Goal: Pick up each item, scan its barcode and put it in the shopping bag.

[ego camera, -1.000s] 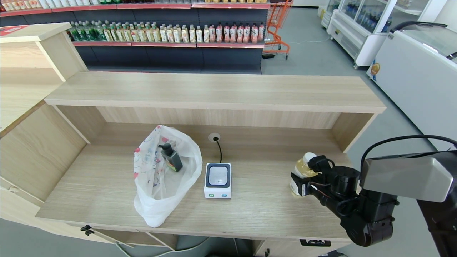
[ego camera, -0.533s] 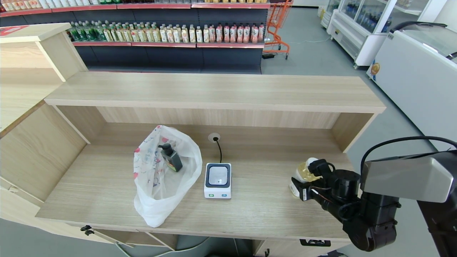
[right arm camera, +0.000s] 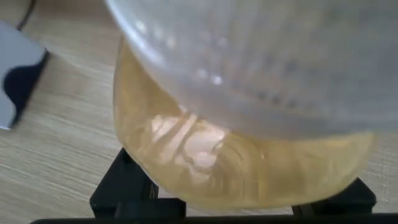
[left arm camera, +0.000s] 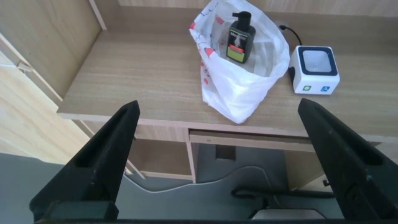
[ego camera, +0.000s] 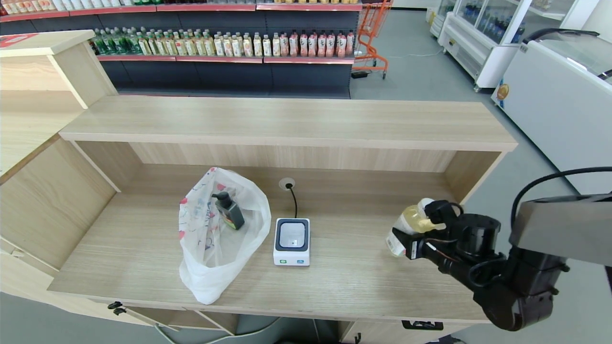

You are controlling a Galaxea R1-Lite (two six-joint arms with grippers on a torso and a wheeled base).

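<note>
My right gripper (ego camera: 421, 232) is shut on a clear bottle of yellow liquid (ego camera: 409, 223) with a white cap, held tilted just above the right side of the wooden counter (ego camera: 344, 272). Close up, the bottle (right arm camera: 249, 130) sits between black fingers (right arm camera: 127, 193). A white scanner (ego camera: 291, 241) stands mid-counter. To its left lies the open white shopping bag (ego camera: 210, 258) with a dark pump bottle (ego camera: 228, 210) inside. My left gripper (left arm camera: 219, 107) hangs open high above the counter's front edge, facing the bag (left arm camera: 239, 93) and the scanner (left arm camera: 315, 70).
A raised ledge (ego camera: 287, 122) and side walls box in the counter's back and sides. The scanner's cable (ego camera: 293, 200) runs to a grommet behind it. Store shelves of drinks (ego camera: 224, 45) and freezers (ego camera: 554, 91) stand beyond.
The right arm dipped slightly, then lifted and drew right with the bottle, which now tilts more with its base toward the scanner. Bag and scanner stayed put.
</note>
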